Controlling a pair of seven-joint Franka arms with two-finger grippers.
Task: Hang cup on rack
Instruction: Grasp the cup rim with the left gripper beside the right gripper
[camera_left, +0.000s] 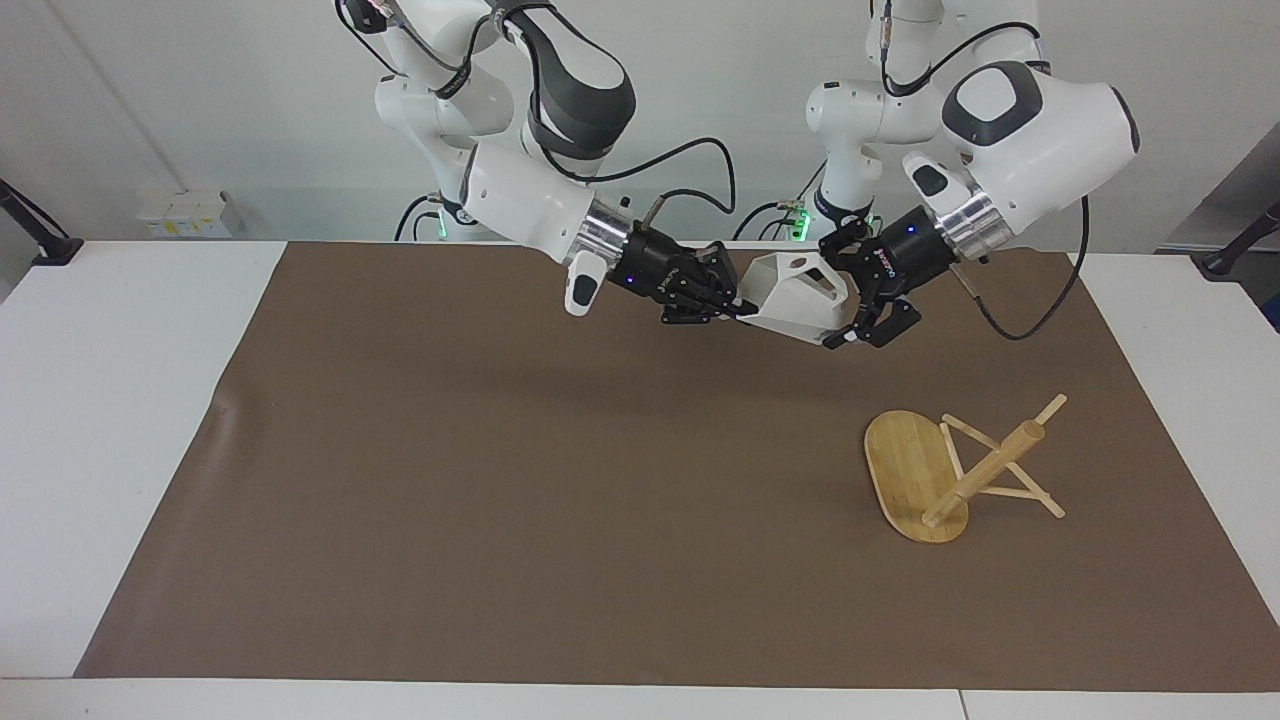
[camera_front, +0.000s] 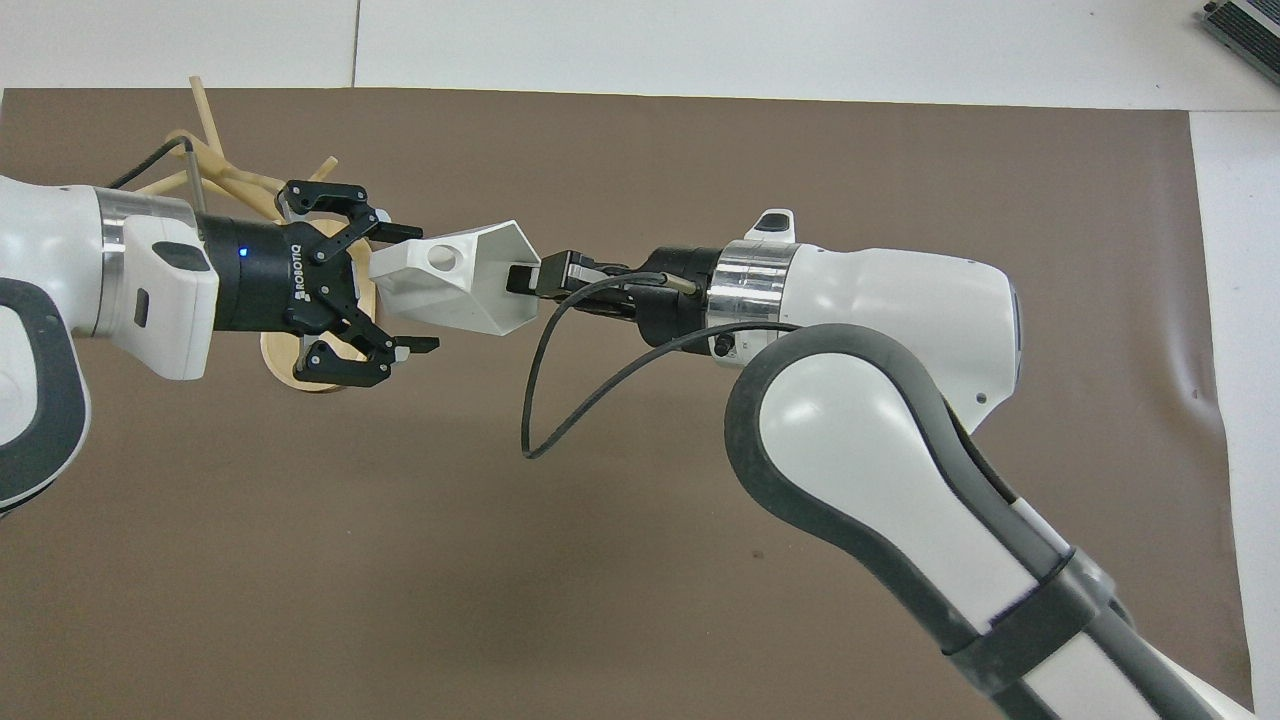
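Brown paper covers a white counter (camera_left: 130, 420), and we take the bamboo mug tree (camera_left: 945, 475) as our landmark: it stands upright at the left arm's end of the counter, its oval base flat on the paper and its post and pegs rising above it.

Nearer to the robots than the mug tree, and raised in the air, our right hand (camera_left: 738, 308) is pressed together on the rim of the white faceted cup (camera_left: 795, 298), holding it sideways. Our left hand (camera_left: 850, 300) has its fingers spread wide on either side of the cup's tapered bottom end, by the pierced handle, and we cannot tell whether they touch it.

We judge this to be a handover from the right hand to the left. Next, the left hand should close firmly before the right lets go. The mug tree already stands upright, so a peg can take the handle.
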